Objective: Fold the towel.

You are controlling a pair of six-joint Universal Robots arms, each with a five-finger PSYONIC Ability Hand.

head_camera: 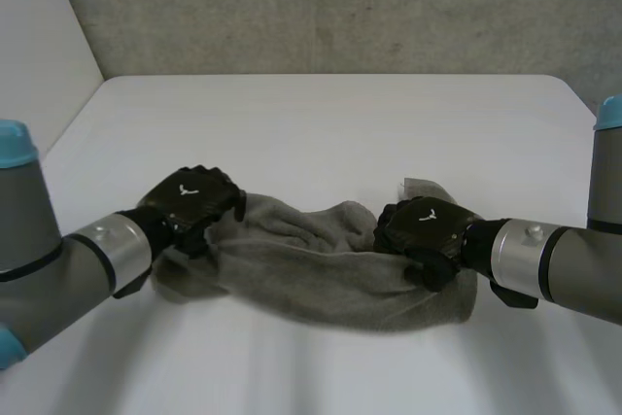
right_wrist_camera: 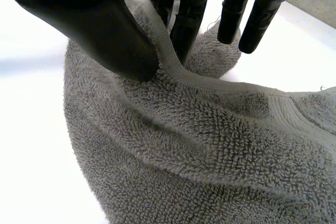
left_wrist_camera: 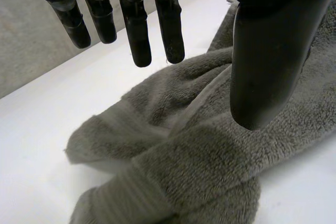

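The towel (head_camera: 311,274) on the table (head_camera: 321,123)

Free bench (head_camera: 321,123) around a bunched towel (head_camera: 311,274)
The near middle is blocked by the rumpled towel, with the left hand (head_camera: 190,201) over one end and the right hand (head_camera: 425,228) pinched on the other; bare surface is left beyond it to the far wall and at both sides.

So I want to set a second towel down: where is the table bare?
Bare: the far half of the table, between towel and wall, and the near strip before the towel. Crowded: the middle, with the left hand and right hand at the towel's ends.
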